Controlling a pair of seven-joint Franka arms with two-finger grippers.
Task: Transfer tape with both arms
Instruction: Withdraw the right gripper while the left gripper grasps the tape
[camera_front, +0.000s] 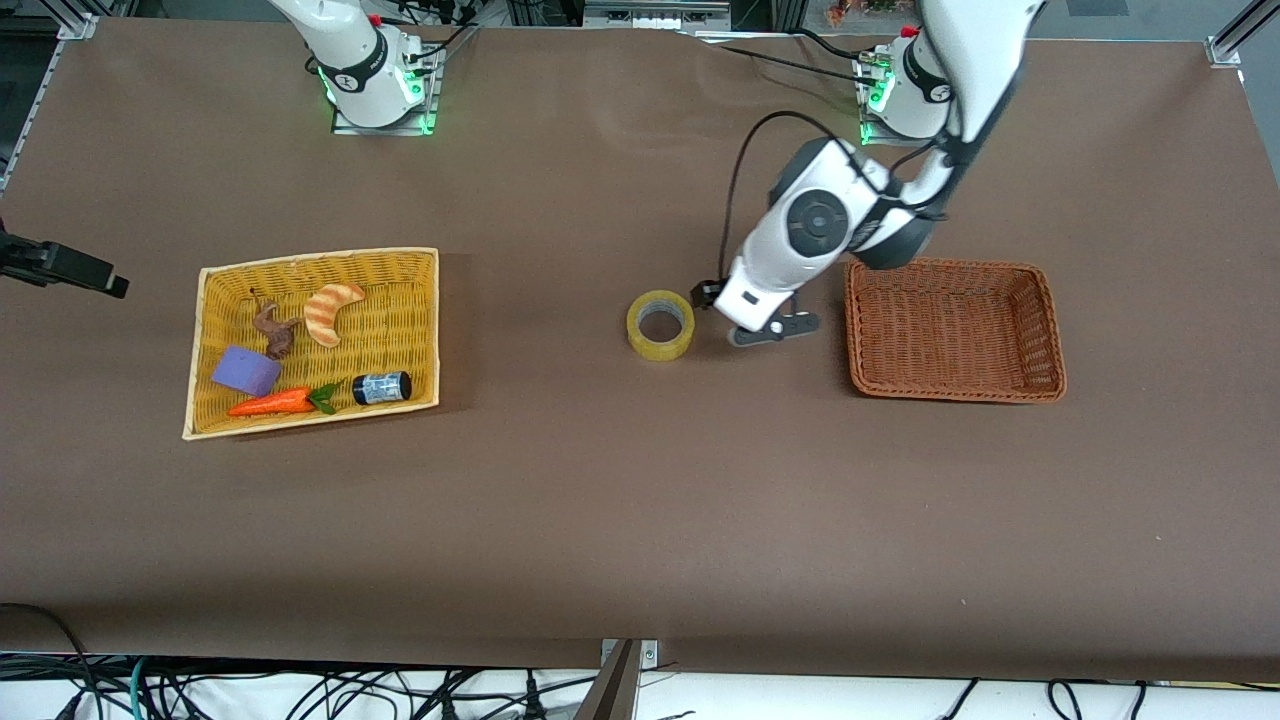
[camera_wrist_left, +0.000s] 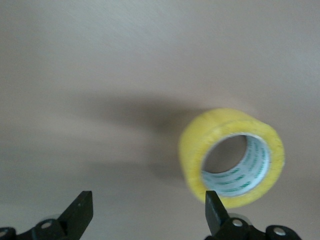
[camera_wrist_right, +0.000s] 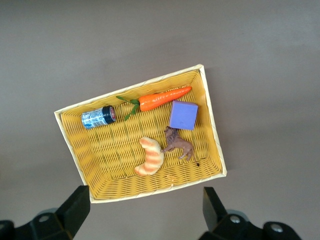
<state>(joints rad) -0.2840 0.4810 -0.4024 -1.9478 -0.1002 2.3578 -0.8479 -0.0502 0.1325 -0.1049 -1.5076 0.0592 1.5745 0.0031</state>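
The tape (camera_front: 661, 324) lies flat on the brown worktop (camera_front: 640, 520), hole upward, near the middle of the table's length and somewhat closer to the robots' edge than to the front-camera edge, between the yellow basket (camera_front: 419, 262) and the brown basket (camera_front: 955, 388). The left gripper (camera_front: 745, 322) is low, just beside the roll on the side toward the left arm's end of the table, not touching it. In the left wrist view the fingers (camera_wrist_left: 80, 212) are spread wide with nothing between them, and the tape (camera_wrist_left: 232, 156) sits off-centre, ahead of one fingertip rather than in the gap. Judgement: the coming grasp turns on this offset; the jaws need to shift sideways toward the roll until one finger can drop into the core or both can span the ring. The left arm is plainly the nearer one. The right gripper (camera_wrist_right: 145, 210) hangs high over the yellow basket (camera_wrist_right: 67, 131) toward the right arm's end, fingers apart and empty, waiting; below it lie a croissant toy (camera_wrist_right: 149, 156), carrot (camera_wrist_right: 162, 99), purple block (camera_wrist_right: 183, 115), brown figure (camera_wrist_right: 178, 145) and small can (camera_wrist_right: 98, 117). The brown basket is empty.
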